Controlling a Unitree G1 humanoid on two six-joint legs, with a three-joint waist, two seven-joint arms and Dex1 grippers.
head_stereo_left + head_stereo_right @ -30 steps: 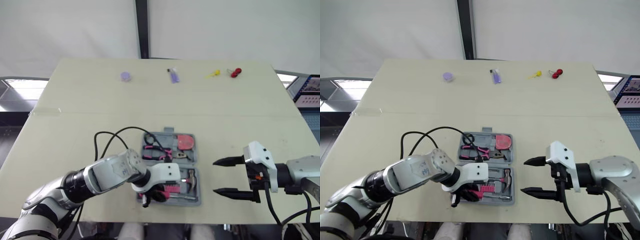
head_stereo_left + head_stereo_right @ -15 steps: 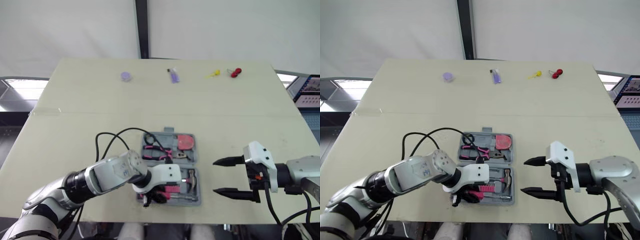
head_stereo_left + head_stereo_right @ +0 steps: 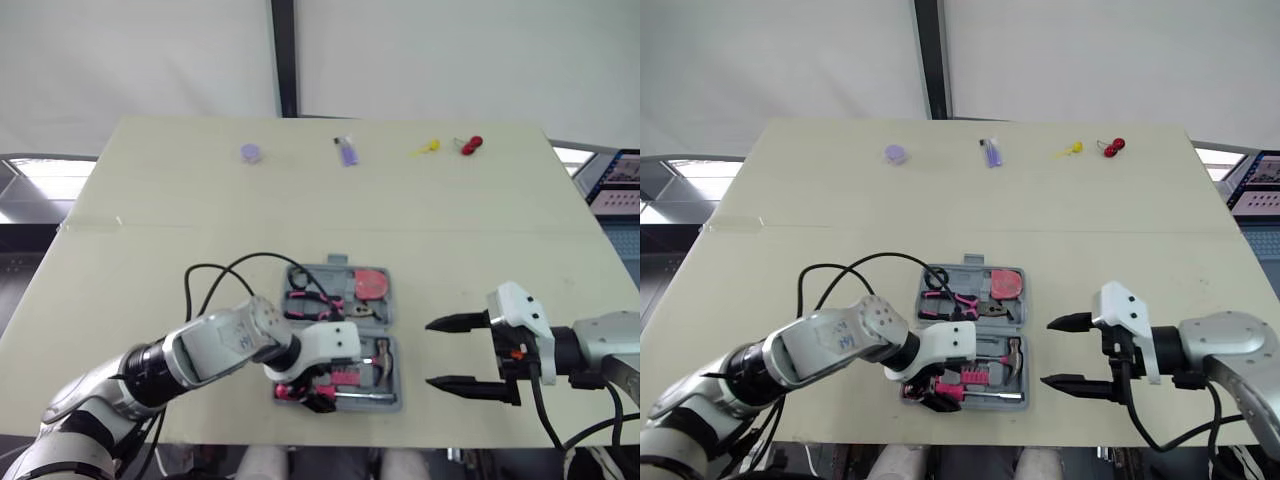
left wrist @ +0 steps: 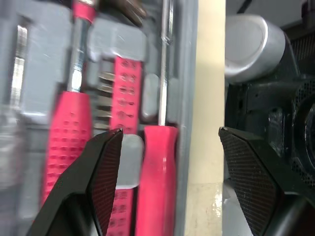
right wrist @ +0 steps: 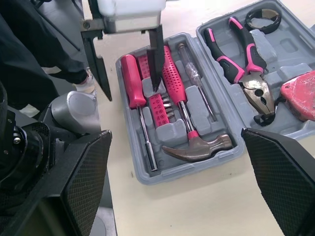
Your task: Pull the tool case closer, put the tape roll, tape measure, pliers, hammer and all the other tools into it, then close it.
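Observation:
The grey tool case [image 3: 393, 318] lies open near the table's front edge. Its far half holds the pink pliers [image 5: 243, 59], the red tape measure [image 3: 371, 284] and the black tape roll [image 5: 263, 18]. The near half holds the hammer [image 5: 197, 142], a bit holder and a pink screwdriver [image 4: 157, 182]. My left gripper [image 3: 305, 395] hangs open over the near half, its fingers [image 5: 155, 59] on either side of that screwdriver's handle. My right gripper [image 3: 450, 352] stands open to the right of the case, holding nothing.
A black cable [image 3: 215, 275] loops from my left arm across the table and over the case's far half to my left gripper's wrist. Along the far edge lie a purple disc [image 3: 251, 152], a small purple item [image 3: 347, 153], a yellow piece [image 3: 427, 149] and a red piece [image 3: 470, 145].
My left gripper has shifted slightly over the case's near half, and the pink screwdriver handle now shows between its fingers. The right arm has not moved.

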